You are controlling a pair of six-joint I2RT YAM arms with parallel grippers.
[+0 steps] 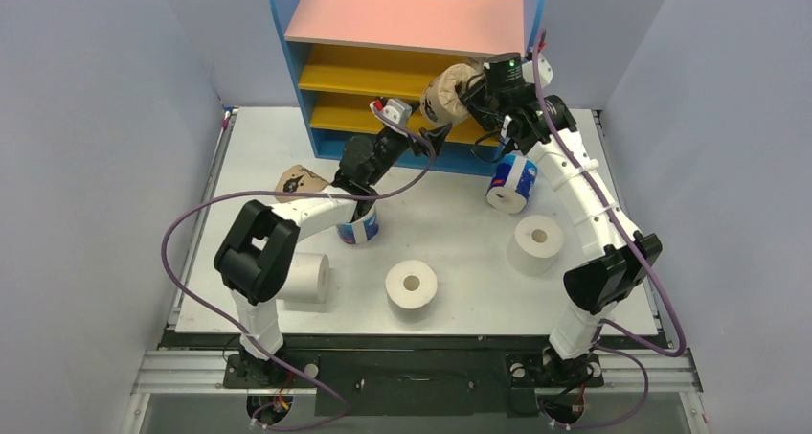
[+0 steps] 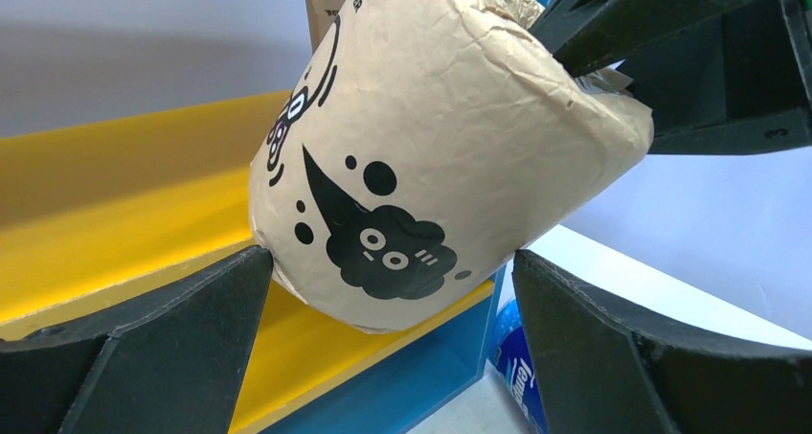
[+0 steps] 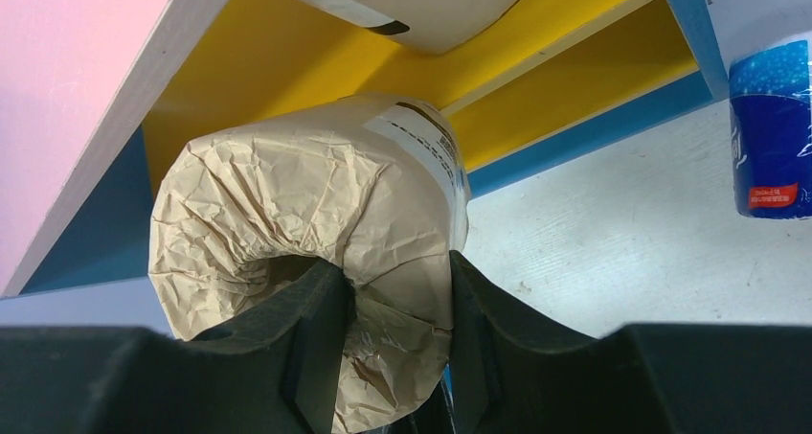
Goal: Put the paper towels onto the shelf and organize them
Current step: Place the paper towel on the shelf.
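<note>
My right gripper point(image 1: 471, 89) is shut on a tan-wrapped paper towel roll point(image 1: 448, 95), held in the air in front of the shelf point(image 1: 407, 17) at the level of its yellow boards. In the right wrist view one finger point(image 3: 316, 309) sits in the crumpled core end of the roll point(image 3: 306, 194) and the other presses its outer wall. My left gripper point(image 1: 400, 116) is open just below and left of this roll. In the left wrist view its fingertips point(image 2: 244, 276) flank the roll point(image 2: 421, 137), which carries a black cloud print, over a yellow board point(image 2: 115, 185).
On the white table point(image 1: 460, 228) stand a blue-and-white roll point(image 1: 512, 183), another point(image 1: 361, 229) half hidden under my left arm, a tan roll point(image 1: 297, 180), and three white rolls point(image 1: 539, 241) point(image 1: 412, 285) point(image 1: 308, 277). The blue-and-white roll point(image 3: 771, 137) also shows beside the shelf's blue base.
</note>
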